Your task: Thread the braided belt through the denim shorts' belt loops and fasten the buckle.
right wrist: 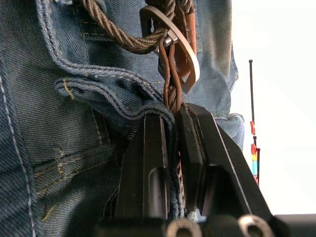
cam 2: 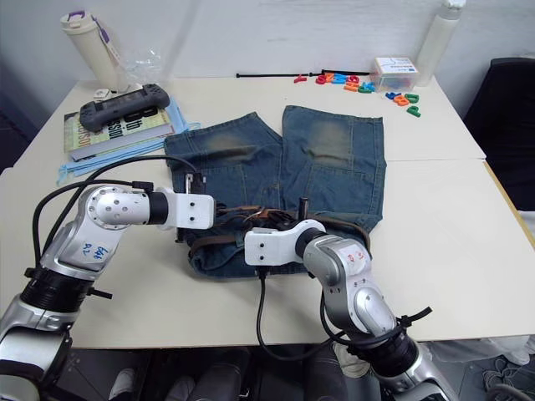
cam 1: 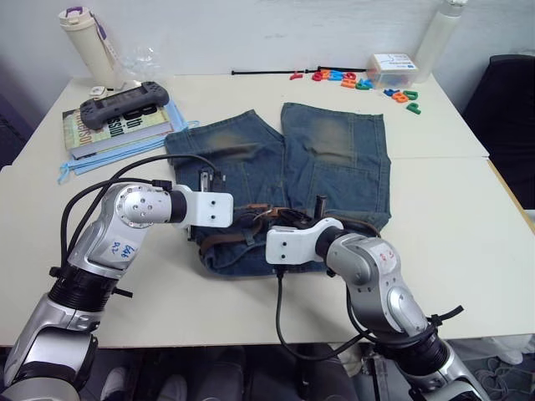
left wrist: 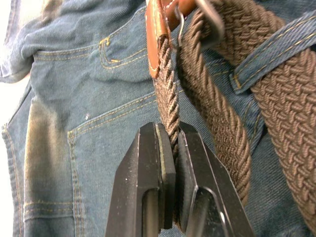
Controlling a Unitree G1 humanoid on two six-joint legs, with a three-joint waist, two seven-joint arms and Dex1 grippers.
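Observation:
The denim shorts (cam 1: 334, 150) lie flat on the table with the waistband toward me. The braided belt (cam 1: 221, 241) runs along that waistband, under a belt loop (left wrist: 269, 52). Both grippers meet at the middle of the waistband. My left gripper (left wrist: 170, 133) is shut on a strand of the belt (left wrist: 168, 98) just below the brown leather end and the silver buckle (left wrist: 205, 12). My right gripper (right wrist: 173, 111) is shut on the belt strap (right wrist: 172, 89) right beside the buckle (right wrist: 180, 49), with a fold of denim (right wrist: 113, 101) lying against one finger.
At the back left are books (cam 1: 117, 129) with a grey game controller (cam 1: 124, 104), a light-blue cloth (cam 1: 84, 167) and a bottle (cam 1: 84, 33). Coloured letters (cam 1: 359, 82), a plastic box (cam 1: 391, 68) and a thin black cord (cam 1: 267, 72) lie at the back right.

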